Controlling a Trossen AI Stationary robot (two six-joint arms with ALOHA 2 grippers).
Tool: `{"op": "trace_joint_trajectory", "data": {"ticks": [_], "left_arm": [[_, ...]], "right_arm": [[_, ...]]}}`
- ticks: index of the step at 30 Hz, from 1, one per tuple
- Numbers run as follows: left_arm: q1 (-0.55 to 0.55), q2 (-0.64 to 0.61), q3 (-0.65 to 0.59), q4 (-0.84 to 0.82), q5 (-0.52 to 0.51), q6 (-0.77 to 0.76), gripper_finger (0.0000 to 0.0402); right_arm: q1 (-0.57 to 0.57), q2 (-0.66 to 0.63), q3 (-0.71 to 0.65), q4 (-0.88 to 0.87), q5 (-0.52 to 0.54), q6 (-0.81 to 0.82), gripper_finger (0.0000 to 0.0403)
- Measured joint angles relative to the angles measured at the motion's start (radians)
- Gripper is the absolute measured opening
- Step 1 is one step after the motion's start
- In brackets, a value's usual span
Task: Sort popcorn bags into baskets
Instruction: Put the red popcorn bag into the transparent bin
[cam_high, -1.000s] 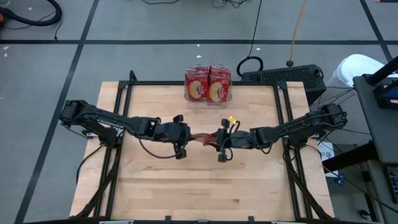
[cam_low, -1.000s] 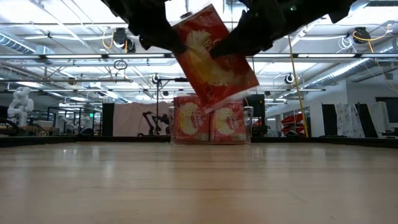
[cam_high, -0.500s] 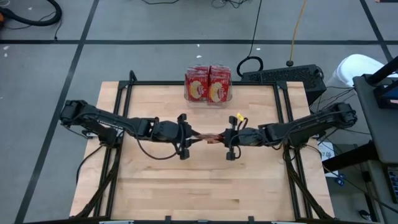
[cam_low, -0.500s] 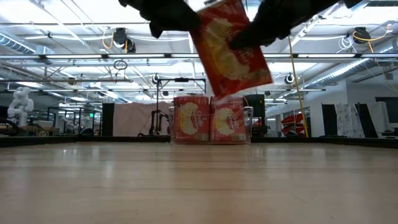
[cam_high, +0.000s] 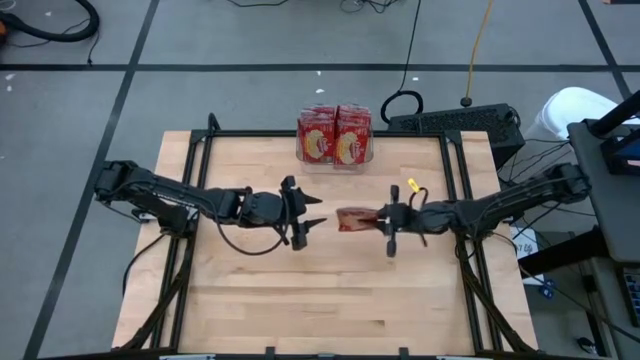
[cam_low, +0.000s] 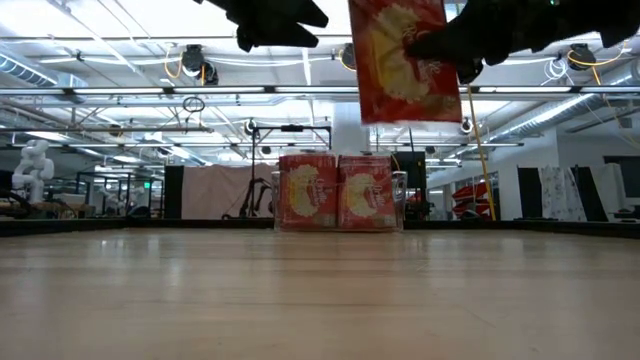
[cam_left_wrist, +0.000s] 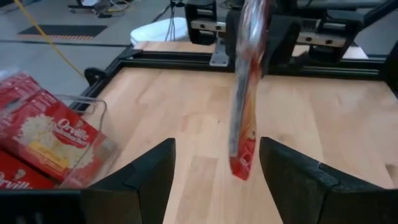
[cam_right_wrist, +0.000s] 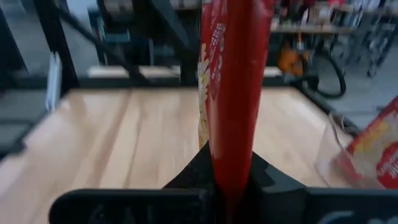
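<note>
From above, your right gripper (cam_high: 378, 218) is clamped on a flat red popcorn packet (cam_high: 355, 218) over mid-table; your left gripper (cam_high: 312, 212) sits just beside it, fingers spread, holding nothing. The clear plastic rectangular bin (cam_high: 335, 157) with red packets stands at the wooden table's (cam_high: 300, 300) far edge.

At table level, you see the packet (cam_low: 402, 60) hanging well above the bin (cam_low: 338, 192).

Your left wrist shows the packet (cam_left_wrist: 245, 93) edge-on between parted fingers (cam_left_wrist: 140, 180), untouched.

Your right wrist shows the packet (cam_right_wrist: 229, 93) pinched.
</note>
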Motion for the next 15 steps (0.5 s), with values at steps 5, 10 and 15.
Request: {"op": "trace_joint_trajectory", "data": {"ticks": [5,10,15], "left_arm": [[0.006,-0.002,0.000,0.001,-0.006,0.022,0.0239],[0.011,-0.002,0.000,0.050,-0.006,0.025,0.0239],[0.012,0.054,0.000,0.198,0.036,0.075,0.0239]], "right_arm": [[0.000,-0.018,-0.101,0.266,0.000,-0.030,0.0017],[-0.008,-0.017,-0.150,0.469,0.000,-0.046,0.0017],[-0.030,-0.016,-0.157,0.538,-0.050,-0.050,0.0017]]}}
